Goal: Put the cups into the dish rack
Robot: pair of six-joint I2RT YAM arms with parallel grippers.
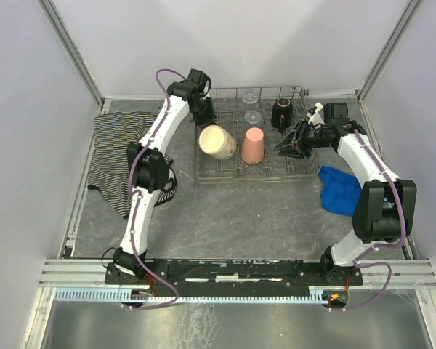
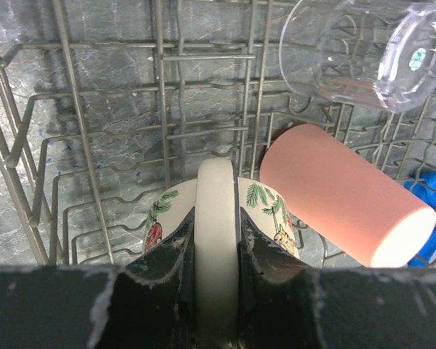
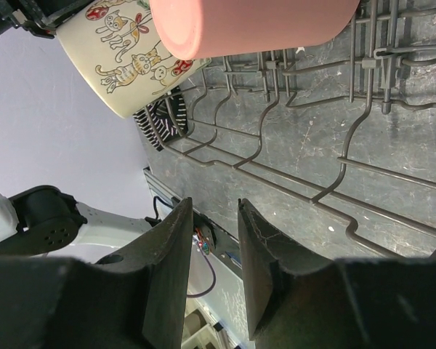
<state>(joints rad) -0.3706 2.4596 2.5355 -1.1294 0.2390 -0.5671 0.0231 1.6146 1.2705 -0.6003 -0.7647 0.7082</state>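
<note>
Left end effector (image 2: 216,227): seen closed on the cream handle (image 2: 216,182) of the floral mug (image 1: 218,142), one finger pressed to each side of it. The mug is held upside down, tilted, in the left part of the dish rack (image 1: 229,171); whether it rests on the wires cannot be told.

Right end effector (image 3: 213,211): fingers held partly apart, with nothing gripped between them. It is held well above the counter at the rack's right side, with the rack's wires seen past the fingertips.

Pink tumbler (image 2: 345,200): laid tilted in the middle of the rack, just beside the floral mug.

Clear glass (image 2: 360,51): found upside down toward the rack's far end, beyond the tumbler.

Black mug (image 1: 282,113): noted in the rack's far right part.

Outside the rack, on the counter (image 1: 240,218): a blue cloth (image 1: 339,190) is noted to the rack's right, and a striped cloth (image 1: 116,156) to its left.
</note>
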